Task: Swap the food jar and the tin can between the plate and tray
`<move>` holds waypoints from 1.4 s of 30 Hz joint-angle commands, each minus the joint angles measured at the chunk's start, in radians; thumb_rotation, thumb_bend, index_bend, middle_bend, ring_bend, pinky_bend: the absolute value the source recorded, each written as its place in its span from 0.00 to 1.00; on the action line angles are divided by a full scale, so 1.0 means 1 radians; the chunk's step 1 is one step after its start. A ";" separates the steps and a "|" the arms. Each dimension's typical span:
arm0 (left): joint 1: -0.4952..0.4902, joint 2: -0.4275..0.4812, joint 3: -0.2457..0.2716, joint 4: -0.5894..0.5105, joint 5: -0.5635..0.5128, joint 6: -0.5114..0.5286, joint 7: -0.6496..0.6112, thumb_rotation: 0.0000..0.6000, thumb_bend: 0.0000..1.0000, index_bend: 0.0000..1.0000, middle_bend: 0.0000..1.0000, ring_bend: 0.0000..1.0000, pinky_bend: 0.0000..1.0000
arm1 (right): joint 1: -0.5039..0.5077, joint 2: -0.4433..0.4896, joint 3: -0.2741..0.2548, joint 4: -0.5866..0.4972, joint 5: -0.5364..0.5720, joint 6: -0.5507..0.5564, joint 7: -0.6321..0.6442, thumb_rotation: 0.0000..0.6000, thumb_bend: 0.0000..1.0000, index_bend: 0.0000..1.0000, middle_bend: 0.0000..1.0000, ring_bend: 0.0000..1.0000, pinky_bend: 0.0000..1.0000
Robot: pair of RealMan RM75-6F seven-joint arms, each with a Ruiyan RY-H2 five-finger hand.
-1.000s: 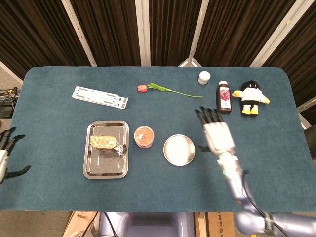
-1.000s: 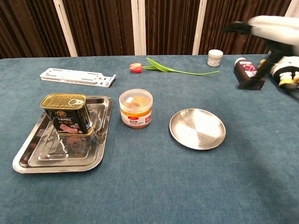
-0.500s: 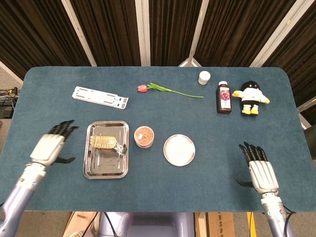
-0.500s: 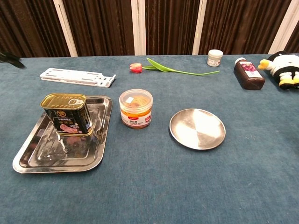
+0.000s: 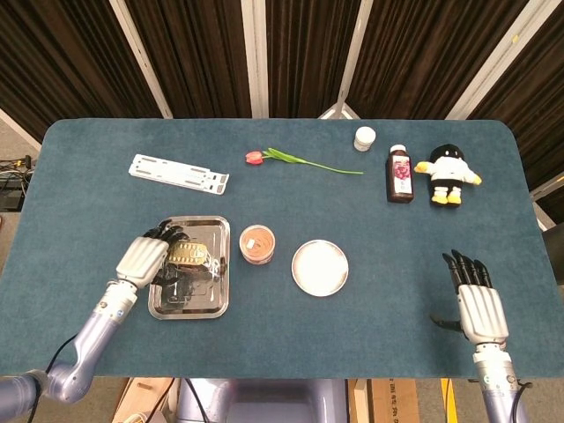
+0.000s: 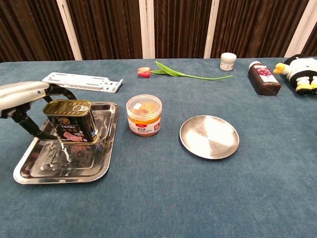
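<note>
Head view shows the left hand (image 5: 145,257) at the left edge of the tray (image 5: 189,304), its dark fingers reaching around the tin can (image 5: 188,254), which stands near the middle of the tray. From the chest view the fingers (image 6: 58,90) arch over the can's top left corner while a thumb sits low against its side; whether they truly grip it or only touch is hard to tell. The food jar (image 5: 257,244) stands on the table between tray and plate (image 5: 320,267), just beside the tray. The right hand (image 5: 480,308) hovers released, fingers spread, near the table's right front corner, well apart from everything.
</note>
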 commanded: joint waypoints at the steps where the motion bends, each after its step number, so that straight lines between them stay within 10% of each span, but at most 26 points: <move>1: -0.014 -0.040 0.014 0.052 0.055 0.027 -0.049 1.00 0.44 0.33 0.31 0.22 0.38 | -0.004 -0.003 0.008 0.006 0.000 -0.006 0.008 1.00 0.01 0.00 0.00 0.06 0.00; 10: -0.014 -0.059 0.002 0.092 0.110 0.107 -0.116 1.00 0.67 0.53 0.57 0.49 0.57 | -0.016 -0.006 0.027 0.010 -0.009 -0.021 0.037 1.00 0.01 0.00 0.00 0.08 0.00; 22: -0.081 0.071 -0.010 -0.228 0.131 0.015 -0.194 1.00 0.65 0.50 0.55 0.49 0.56 | -0.036 -0.015 0.065 0.012 0.011 -0.012 0.027 1.00 0.01 0.00 0.01 0.09 0.00; 32: -0.148 -0.154 -0.034 -0.147 -0.065 -0.002 0.101 1.00 0.62 0.49 0.54 0.49 0.56 | -0.048 0.005 0.080 0.013 0.008 -0.021 0.062 1.00 0.01 0.00 0.02 0.09 0.00; 42: -0.186 -0.283 -0.020 -0.012 -0.045 -0.019 0.069 1.00 0.59 0.48 0.51 0.46 0.54 | -0.056 0.019 0.098 0.018 0.012 -0.028 0.093 1.00 0.01 0.00 0.02 0.09 0.00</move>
